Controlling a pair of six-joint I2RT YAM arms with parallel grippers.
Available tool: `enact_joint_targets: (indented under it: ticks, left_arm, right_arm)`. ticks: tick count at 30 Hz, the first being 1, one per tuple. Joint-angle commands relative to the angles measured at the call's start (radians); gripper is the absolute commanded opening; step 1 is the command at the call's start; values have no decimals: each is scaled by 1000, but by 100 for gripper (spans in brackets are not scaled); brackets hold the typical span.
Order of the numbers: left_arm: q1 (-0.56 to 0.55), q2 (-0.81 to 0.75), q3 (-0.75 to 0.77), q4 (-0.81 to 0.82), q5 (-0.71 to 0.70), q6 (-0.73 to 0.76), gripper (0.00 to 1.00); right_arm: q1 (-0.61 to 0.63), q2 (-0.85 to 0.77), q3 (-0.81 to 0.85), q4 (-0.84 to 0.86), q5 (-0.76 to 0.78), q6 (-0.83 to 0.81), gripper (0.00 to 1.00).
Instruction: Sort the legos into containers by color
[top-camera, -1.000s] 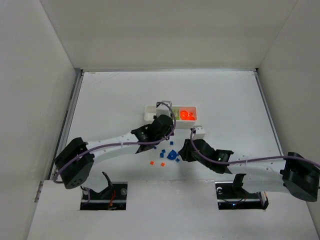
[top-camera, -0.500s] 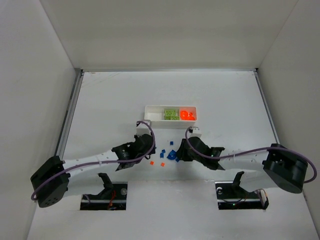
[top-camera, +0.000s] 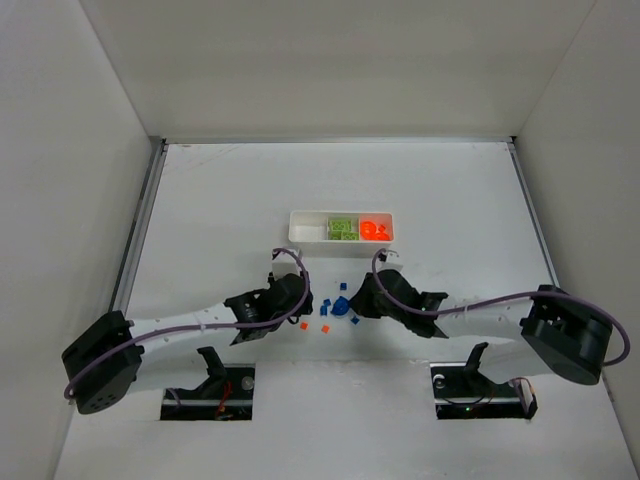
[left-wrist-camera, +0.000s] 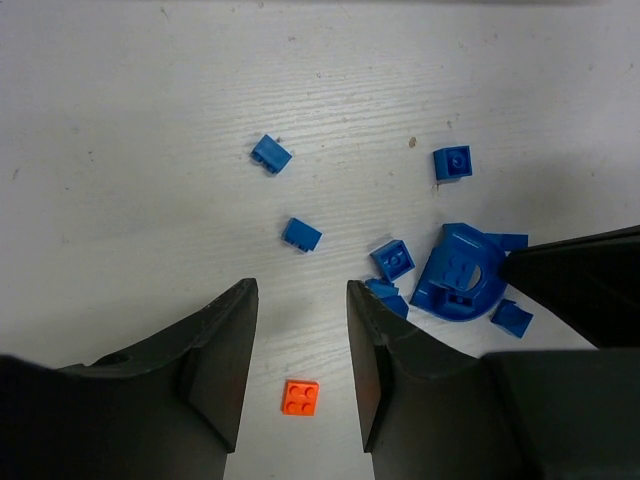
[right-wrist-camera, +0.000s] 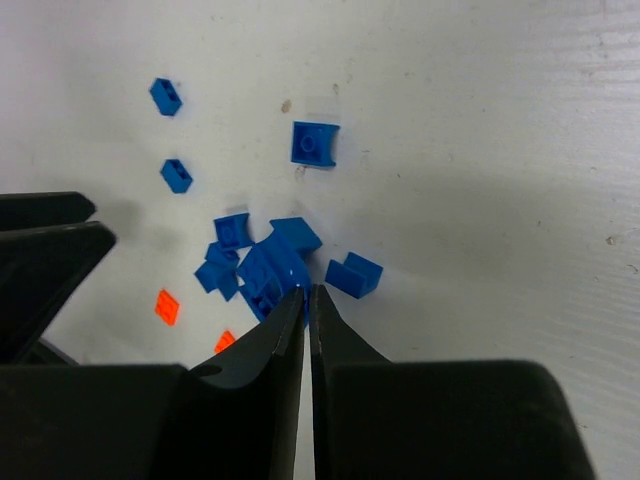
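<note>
Left end effector (left-wrist-camera: 300, 292) has backed off from the tray (top-camera: 305, 229) since a second ago, arm stretched low over the desk (top-camera: 450, 200). It's partly open, with an orange lego (left-wrist-camera: 301, 397) showing between its fingers. Blue legos (left-wrist-camera: 301, 234) lie just ahead. Right end effector (right-wrist-camera: 306, 290) nudged in, pinched shut beside the big blue lego (right-wrist-camera: 265, 278). Green legos (top-camera: 342, 229) sit in the tray's middle compartment, orange legos (top-camera: 375, 230) in the right.

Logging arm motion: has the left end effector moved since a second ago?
Yes, the left end effector drew back from the white tray toward the near edge.
</note>
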Motion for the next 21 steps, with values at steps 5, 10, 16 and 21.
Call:
enact_joint_targets:
  ticks: [5,10,16,21]
  left_arm:
    - [15,50,-9,94,3,-8,38]
    - [26,79,0,128,9,-5,39]
    - [26,109,9,130,23,1,39]
    - [24,133,15,133,23,14,39]
  right_arm:
    - [-8,-108,41,-7,33,-20,12]
    - [-11,-104,78,-70,37,-45,14]
    - [-15,-2,116,-120,33,-49,36]
    - [-2,67,165,-143,25,-60,47]
